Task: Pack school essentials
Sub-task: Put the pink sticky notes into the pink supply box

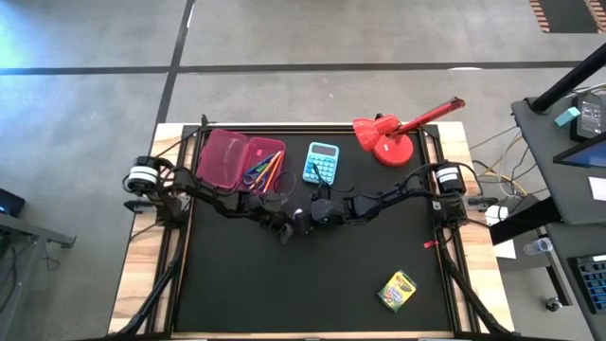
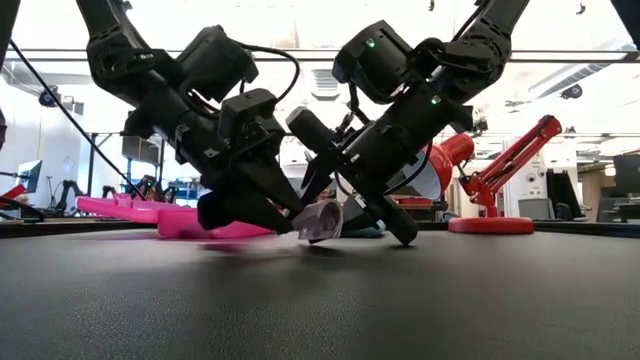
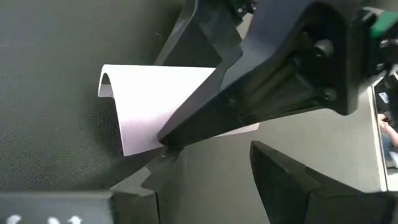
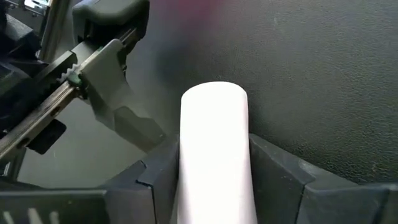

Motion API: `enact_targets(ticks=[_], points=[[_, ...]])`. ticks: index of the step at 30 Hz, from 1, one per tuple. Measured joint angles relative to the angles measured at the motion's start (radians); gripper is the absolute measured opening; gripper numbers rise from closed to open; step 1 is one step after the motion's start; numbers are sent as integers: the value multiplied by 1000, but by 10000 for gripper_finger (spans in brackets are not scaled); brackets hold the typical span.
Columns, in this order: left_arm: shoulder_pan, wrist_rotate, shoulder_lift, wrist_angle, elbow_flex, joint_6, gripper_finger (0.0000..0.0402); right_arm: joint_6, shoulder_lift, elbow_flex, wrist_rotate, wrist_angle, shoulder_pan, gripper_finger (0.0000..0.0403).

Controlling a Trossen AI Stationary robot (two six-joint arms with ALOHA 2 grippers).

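No legible writing on any item; crayon box [image 1: 397,291] print too small to read, calculator [image 1: 321,163] keys unreadable.

Right tool [image 4: 214,180]: fingers part-closed, clamped on the white pad [image 4: 214,143], which bows into a curve between them. Pad sits at bench [image 1: 284,303] centre, low over the black mat, per low view [image 2: 320,220].

Left tool [image 1: 282,230]: meets right tool at bench centre, tips next to the pad. Left wrist view shows the pad [image 3: 155,106] bent, one edge curled, with right tool's finger [image 3: 249,81] across it. Left tool's own grip: open.

Other items: pink pencil case [image 1: 237,159] open at bench rear-left, holding orange pencils [image 1: 272,169] and scissors [image 1: 254,175]. Calculator just right of case. Red lamp [image 1: 393,135] at rear-right. Crayon box lies alone near front-right, well apart from both tools.
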Motion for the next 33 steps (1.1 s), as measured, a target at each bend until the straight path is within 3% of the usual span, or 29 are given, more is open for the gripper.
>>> enact_targets(ticks=[10,19,33], points=[[0,5,-6,18,26,98,164,-6,-3,-2,-2,-1,-17,196],[0,12,-47,18,20,130,164,32,-24,-3,-100,16,-36,185],[3,18,-374,-144,18,270,164,1,-149,0,-121,53,-110,187]])
